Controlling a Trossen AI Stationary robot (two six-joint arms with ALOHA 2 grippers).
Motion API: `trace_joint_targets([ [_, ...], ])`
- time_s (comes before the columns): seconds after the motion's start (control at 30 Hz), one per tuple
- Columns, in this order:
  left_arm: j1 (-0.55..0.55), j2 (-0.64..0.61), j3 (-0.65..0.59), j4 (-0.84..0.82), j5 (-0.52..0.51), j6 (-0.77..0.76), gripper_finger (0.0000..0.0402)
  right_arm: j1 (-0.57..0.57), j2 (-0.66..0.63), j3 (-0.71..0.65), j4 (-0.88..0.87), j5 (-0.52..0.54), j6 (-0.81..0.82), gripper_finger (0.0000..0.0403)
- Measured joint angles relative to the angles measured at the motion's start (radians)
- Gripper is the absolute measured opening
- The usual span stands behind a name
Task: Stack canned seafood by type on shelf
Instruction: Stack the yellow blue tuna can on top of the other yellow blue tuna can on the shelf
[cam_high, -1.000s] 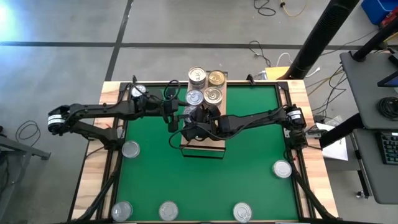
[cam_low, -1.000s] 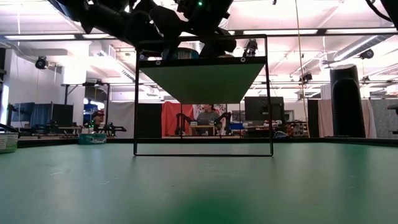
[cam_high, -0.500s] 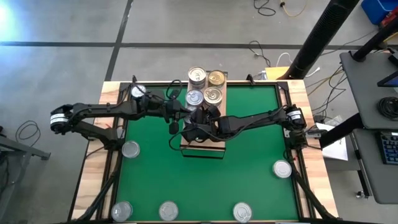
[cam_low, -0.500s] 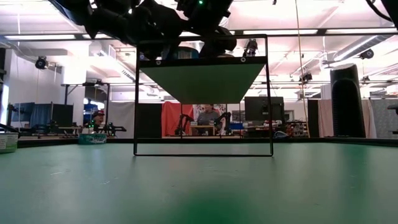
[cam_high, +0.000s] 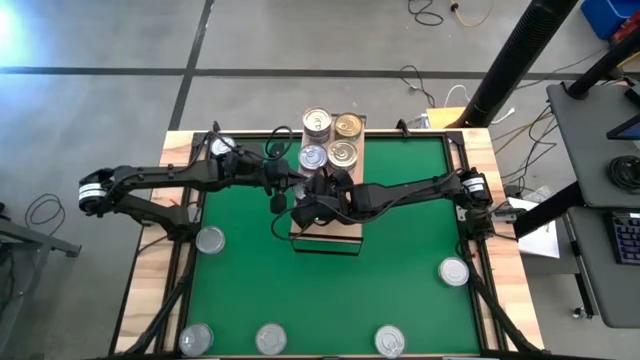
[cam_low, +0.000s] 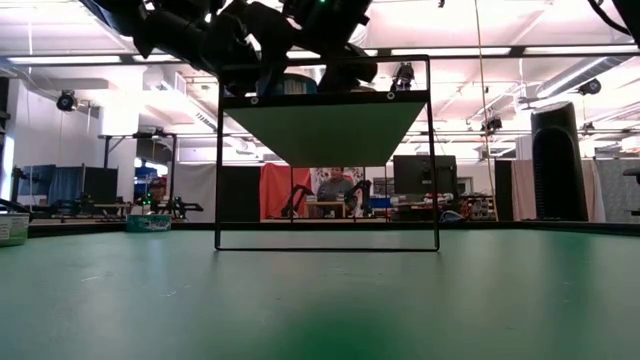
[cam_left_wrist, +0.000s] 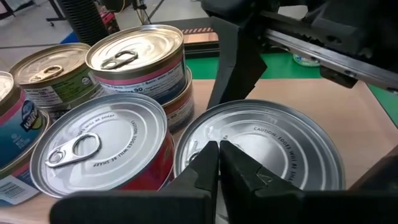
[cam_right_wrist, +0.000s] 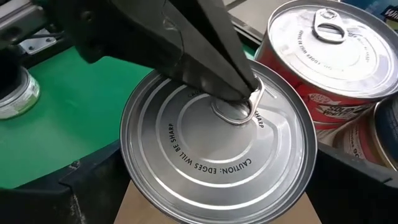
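The shelf (cam_high: 326, 240) is a light-wood board raised on a thin black frame (cam_low: 218, 170) at mid-table. Several tins stand on its far end (cam_high: 330, 138), stacked; one is a red-walled tin (cam_left_wrist: 99, 155). Beside that tin a silver-topped tin (cam_right_wrist: 217, 149) stands on the wood. My left gripper (cam_left_wrist: 218, 149) is shut, with its tips on that tin's lid. My right gripper (cam_high: 318, 200) is open, with one finger (cam_left_wrist: 236, 68) on each side of the same tin, which both grippers hide in the high view. My left gripper has its shut fingertips (cam_right_wrist: 233, 84) on the ring of the pull tab (cam_right_wrist: 244, 111) at the middle of the lid. It comes slanting down from the table's left. Whether it pinches the tab or only rests on it, I cannot tell. The tin stands upright on the shelf. My right gripper: I cannot tell whether its fingers touch the tin's wall.
Loose silver-topped tins lie on the green mat: two at the left (cam_high: 210, 240), three along the near edge (cam_high: 270, 340), one at the right (cam_high: 455, 272). A pale wooden frame (cam_high: 150, 300) borders the mat.
My left gripper's fingers have drawn together over the silver-topped tin on the shelf. Both arms have otherwise kept their places, and the tins stand as before.
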Motion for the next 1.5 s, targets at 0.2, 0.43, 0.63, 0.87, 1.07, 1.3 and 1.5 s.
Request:
trace_joint_targets([
  [0.2, 0.000, 0.001, -0.001, 0.001, -0.002, -0.002, 0.0000, 0.000, 0.000, 0.012, -0.045, -0.040, 0.027, 0.0400],
  [0.43, 0.000, 0.002, -0.002, 0.003, -0.003, -0.026, 0.0000, -0.011, -0.006, 0.012, -0.081, -0.131, 0.034, 0.0400],
  [0.63, 0.000, 0.002, -0.003, 0.004, -0.004, -0.034, 0.0000, -0.009, -0.036, 0.007, -0.107, -0.148, -0.005, 0.0399],
  [0.87, 0.000, 0.002, -0.004, 0.005, -0.008, -0.041, 0.0000, -0.005, -0.038, 0.003, -0.159, -0.194, 0.012, 0.0399],
  [1.07, 0.000, 0.003, -0.006, 0.042, -0.007, -0.041, 0.0000, 0.006, -0.042, 0.003, -0.163, -0.179, 0.004, 0.0400],
  [1.3, 0.001, 0.004, -0.006, 0.106, -0.012, -0.022, 0.0000, 0.015, -0.080, 0.051, -0.217, -0.166, -0.011, 0.0400],
  [1.5, -0.035, -0.105, 0.035, 0.105, 0.000, 0.013, 0.0000, 0.024, -0.094, 0.097, -0.293, -0.164, -0.012, 0.0400],
])
